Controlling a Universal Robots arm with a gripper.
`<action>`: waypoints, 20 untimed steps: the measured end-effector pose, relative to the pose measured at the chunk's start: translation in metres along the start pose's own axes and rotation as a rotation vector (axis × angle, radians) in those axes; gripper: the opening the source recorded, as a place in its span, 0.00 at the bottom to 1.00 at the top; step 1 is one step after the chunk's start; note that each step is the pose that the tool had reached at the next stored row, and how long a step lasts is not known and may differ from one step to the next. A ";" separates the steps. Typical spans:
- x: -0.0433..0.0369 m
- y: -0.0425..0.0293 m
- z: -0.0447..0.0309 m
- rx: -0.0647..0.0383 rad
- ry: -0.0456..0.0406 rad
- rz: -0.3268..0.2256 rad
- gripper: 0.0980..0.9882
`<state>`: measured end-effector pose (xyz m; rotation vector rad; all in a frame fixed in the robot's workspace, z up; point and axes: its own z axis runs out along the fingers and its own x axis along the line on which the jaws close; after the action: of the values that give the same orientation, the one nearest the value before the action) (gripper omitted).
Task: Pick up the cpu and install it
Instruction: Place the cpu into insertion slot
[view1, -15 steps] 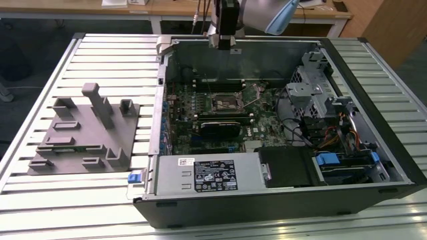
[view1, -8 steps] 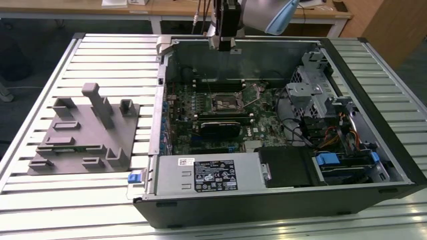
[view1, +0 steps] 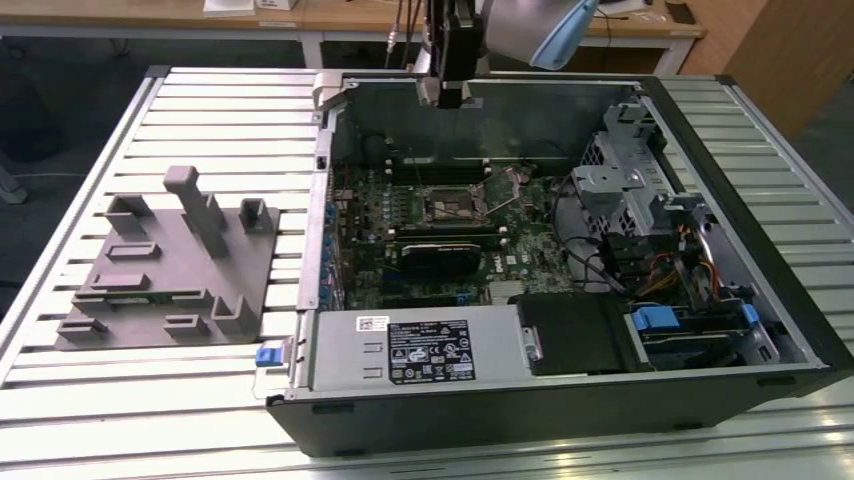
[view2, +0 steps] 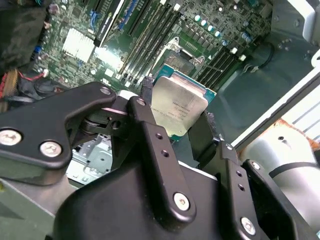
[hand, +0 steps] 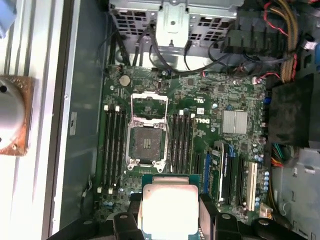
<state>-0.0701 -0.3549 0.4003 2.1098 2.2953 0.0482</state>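
The cpu (view2: 178, 106) is a flat square chip with a silver-grey metal top and a green edge. My gripper (view2: 177, 109) is shut on it, one black finger (view2: 146, 90) against each of two opposite sides. In the first wrist view the cpu (hand: 168, 207) hangs above the motherboard, short of the open socket (hand: 147, 144) with its metal frame lifted. In the exterior view my gripper (view1: 451, 98) hovers over the back wall of the open computer case (view1: 747, 180), well above the socket (view1: 447, 208).
A grey plastic tray (view1: 160, 270) with upright blocks lies on the slatted table at the exterior view's left. Inside the case are memory slots (hand: 114, 145), a drive cage (view1: 634, 170), cables and a power supply (view1: 416, 345). A robot arm's base on a brown plate sits outside the case wall.
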 end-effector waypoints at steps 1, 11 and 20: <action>0.0000 0.0000 0.0011 0.000 0.0006 -0.018 0.49; 0.0000 -0.0002 0.0067 0.001 0.0016 -0.040 0.49; 0.0001 0.0002 0.0172 0.002 0.0019 -0.057 0.49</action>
<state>-0.0692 -0.3546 0.3831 2.0449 2.3554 0.0474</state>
